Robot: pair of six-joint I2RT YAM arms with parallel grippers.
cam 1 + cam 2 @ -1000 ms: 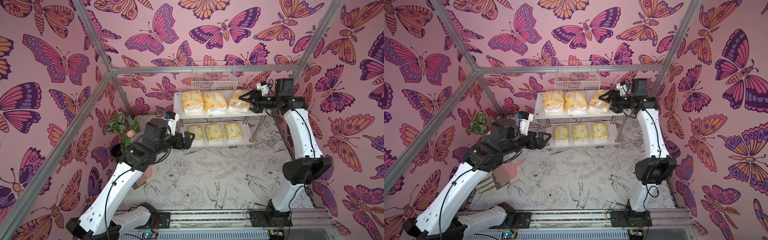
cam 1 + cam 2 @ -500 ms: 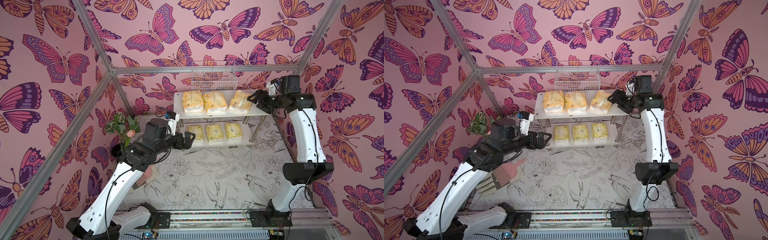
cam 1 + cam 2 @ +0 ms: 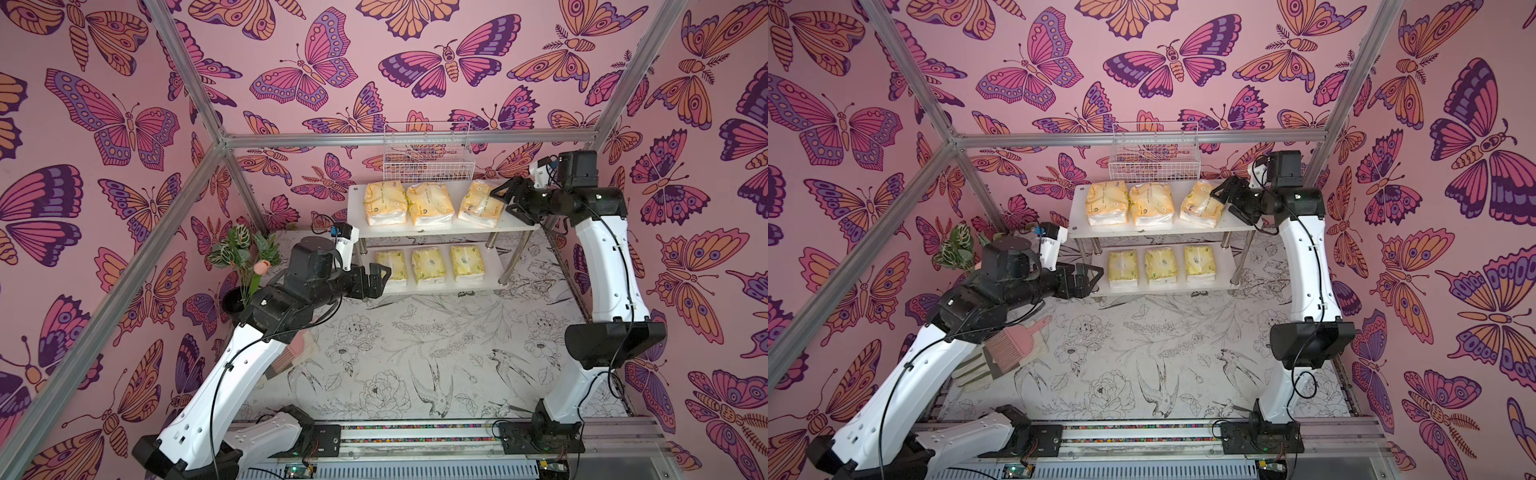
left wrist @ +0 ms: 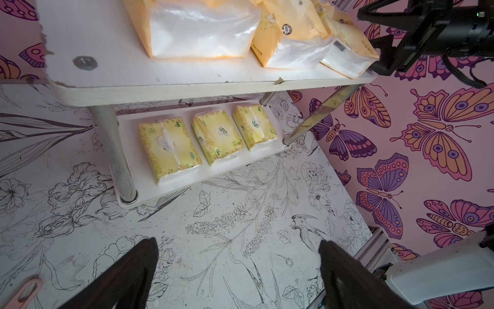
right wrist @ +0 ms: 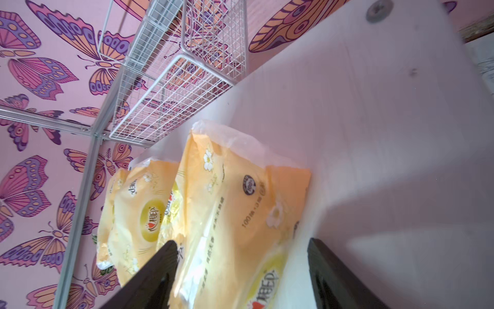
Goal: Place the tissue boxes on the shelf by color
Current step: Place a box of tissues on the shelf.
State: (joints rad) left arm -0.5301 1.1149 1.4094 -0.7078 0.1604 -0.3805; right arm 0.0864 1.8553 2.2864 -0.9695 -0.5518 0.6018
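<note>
Right arm: we see it reaching to the top board's right end; right gripper (image 3: 502,200) spread wide, clamping nothing, end box (image 3: 478,205) between its fingers.
Left arm: left gripper (image 3: 381,282) wide apart, empty, near the lower board's front-left corner.
Shelf: shelf (image 3: 357,216) at table (image 3: 415,353) back edge; orange-yellow tissue boxes (image 3: 428,203) on top, pale yellow tissue boxes (image 3: 428,266) below.
Around: wire basket (image 3: 424,162), plant (image 3: 241,249), pink brush (image 3: 1009,345).

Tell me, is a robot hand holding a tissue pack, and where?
Neither. The right gripper is open by an orange pack on the shelf; the left gripper is open, empty.
</note>
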